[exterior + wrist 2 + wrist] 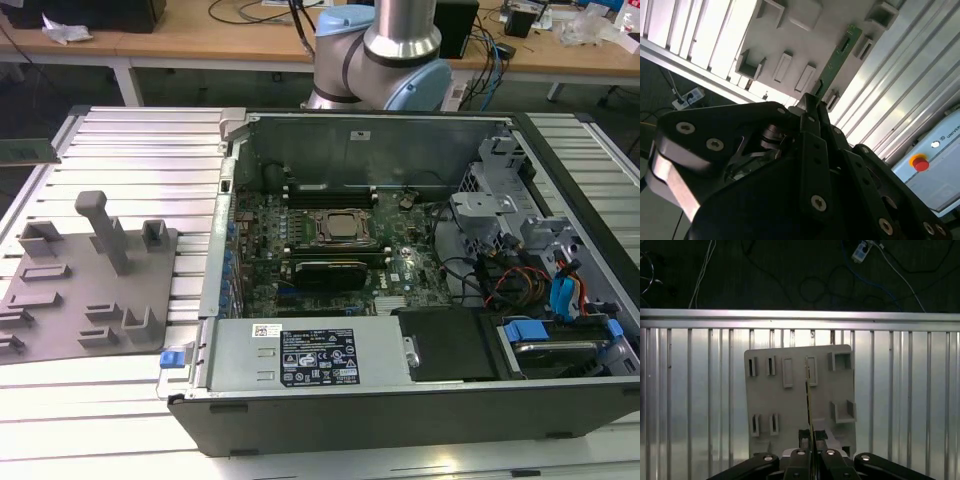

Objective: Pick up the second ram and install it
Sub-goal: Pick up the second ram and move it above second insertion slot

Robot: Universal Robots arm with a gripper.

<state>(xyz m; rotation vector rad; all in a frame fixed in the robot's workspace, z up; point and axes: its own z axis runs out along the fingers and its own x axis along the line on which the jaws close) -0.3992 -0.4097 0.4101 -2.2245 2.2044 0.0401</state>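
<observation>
The second ram (836,57) is a thin green stick held by one end in my gripper (812,102), which is shut on it. In the first wrist view the ram (809,395) shows edge-on, rising from the gripper (810,440) in front of the grey fixture tray (795,405). The stick hangs well above the tray and touches nothing else. In the exterior view the open computer case (400,250) shows its motherboard, with the processor socket (338,227) between long black memory slots (330,190).
The grey fixture tray (90,290) with upright posts lies on the ribbed aluminium table (150,150) at the exterior view's left of the case. The arm's base (385,55) stands behind the case. Cables and drive bays (540,280) fill the case's right side.
</observation>
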